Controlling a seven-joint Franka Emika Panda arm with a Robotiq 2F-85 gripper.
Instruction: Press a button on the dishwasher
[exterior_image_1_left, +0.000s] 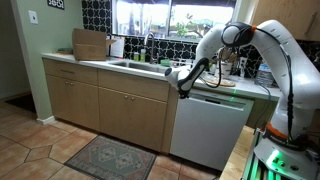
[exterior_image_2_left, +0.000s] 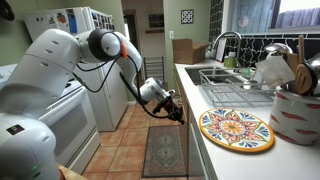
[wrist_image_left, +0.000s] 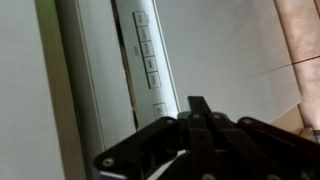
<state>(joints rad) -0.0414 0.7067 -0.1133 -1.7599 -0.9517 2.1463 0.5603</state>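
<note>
The dishwasher (exterior_image_1_left: 212, 128) is a plain white front under the counter, right of the tan cabinets. In the wrist view its top strip (wrist_image_left: 146, 50) carries a row of several small square buttons, with one more button (wrist_image_left: 160, 108) lower down. My gripper (exterior_image_1_left: 184, 89) is shut and empty at the dishwasher's upper corner, just below the counter edge. In the wrist view the closed fingertips (wrist_image_left: 196, 104) lie just beside that lower button, over the white door face (wrist_image_left: 225, 50). I cannot tell whether they touch it. In an exterior view the gripper (exterior_image_2_left: 173, 106) hangs beside the counter front, and the dishwasher front is seen only edge-on there.
The sink (exterior_image_1_left: 130, 65) and a cardboard box (exterior_image_1_left: 90, 44) sit on the counter. A patterned plate (exterior_image_2_left: 236, 129) and a drying rack (exterior_image_2_left: 240, 95) lie on the counter near the gripper. A rug (exterior_image_1_left: 110, 157) lies on the tile floor. A white stove (exterior_image_2_left: 70, 110) stands opposite.
</note>
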